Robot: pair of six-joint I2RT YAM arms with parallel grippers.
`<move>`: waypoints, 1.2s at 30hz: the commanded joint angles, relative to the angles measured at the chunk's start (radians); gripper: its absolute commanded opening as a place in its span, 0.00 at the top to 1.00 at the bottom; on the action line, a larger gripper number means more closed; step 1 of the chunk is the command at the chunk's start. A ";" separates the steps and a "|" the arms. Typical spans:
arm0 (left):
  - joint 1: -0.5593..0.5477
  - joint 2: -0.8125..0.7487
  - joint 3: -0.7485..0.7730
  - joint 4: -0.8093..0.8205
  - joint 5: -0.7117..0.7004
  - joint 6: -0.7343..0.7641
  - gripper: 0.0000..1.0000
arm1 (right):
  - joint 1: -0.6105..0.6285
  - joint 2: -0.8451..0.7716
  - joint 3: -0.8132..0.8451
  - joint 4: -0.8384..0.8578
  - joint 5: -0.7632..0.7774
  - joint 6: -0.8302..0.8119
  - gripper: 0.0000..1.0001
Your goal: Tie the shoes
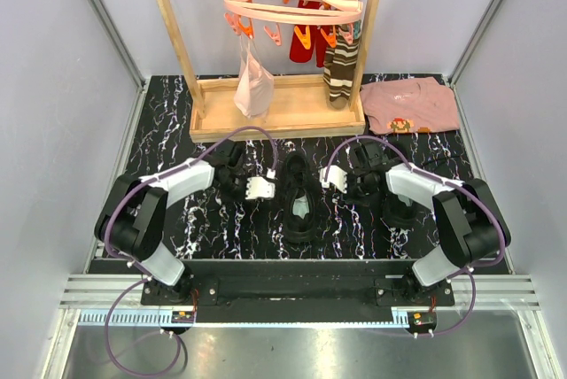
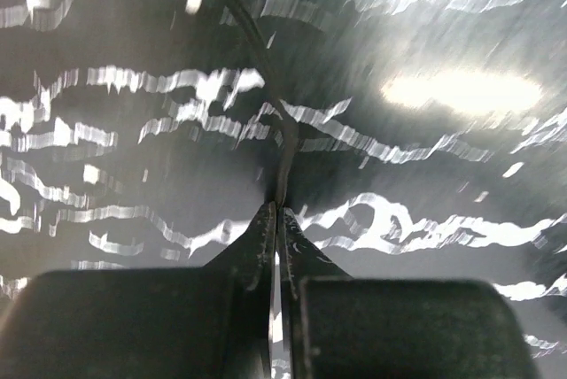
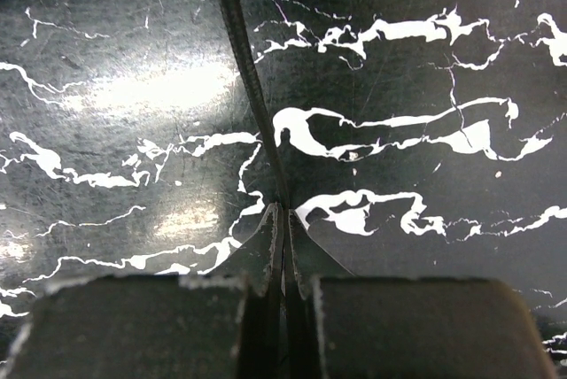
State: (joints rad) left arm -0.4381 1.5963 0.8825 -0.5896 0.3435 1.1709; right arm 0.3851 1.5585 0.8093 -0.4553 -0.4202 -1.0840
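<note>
So one shoe sits in the middle of the table [image 1: 164,131], between the two arms, and the other is at the right, under the right arm. From above they read as two separate black shapes. The middle shoe's long axis runs near-to-far, with a bit of pale insole [image 1: 301,208] showing in the near half. We can't tell for sure which end is the toe.

The left jaws are pinched fully together on a thin black lace [image 2: 282,153] that runs away from the tips across the marble. It's the same on the other side: the right jaws are closed tight on their own lace [image 3: 252,87], which heads off toward the far-left of that view. Both sets of tips are low over the table.

The left arm [image 1: 168,189] comes in from the left of the shoes and the right arm [image 1: 425,186] from the right.

Further out, a wooden rack [image 1: 292,112] stands at the far side. A pink hanger [image 1: 292,3] on it carries a striped sock [image 1: 341,73] and a pale cloth [image 1: 254,87]. A folded pink shirt [image 1: 412,104] lies at the far right.
</note>
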 commanded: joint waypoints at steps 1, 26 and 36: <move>0.100 -0.031 0.018 -0.081 -0.098 0.082 1.00 | 0.000 -0.018 -0.028 -0.006 0.069 -0.014 1.00; 0.039 0.031 0.095 -0.036 0.035 -0.082 0.68 | 0.000 -0.078 0.071 -0.071 -0.044 0.130 0.47; 0.046 -0.180 0.056 0.035 0.396 -0.221 0.51 | -0.002 -0.232 0.117 -0.106 -0.147 0.335 0.25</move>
State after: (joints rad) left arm -0.3630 1.4712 0.9546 -0.6449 0.5537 1.0382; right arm 0.3851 1.3724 0.8963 -0.5369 -0.4850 -0.8436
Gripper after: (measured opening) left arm 0.481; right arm 0.759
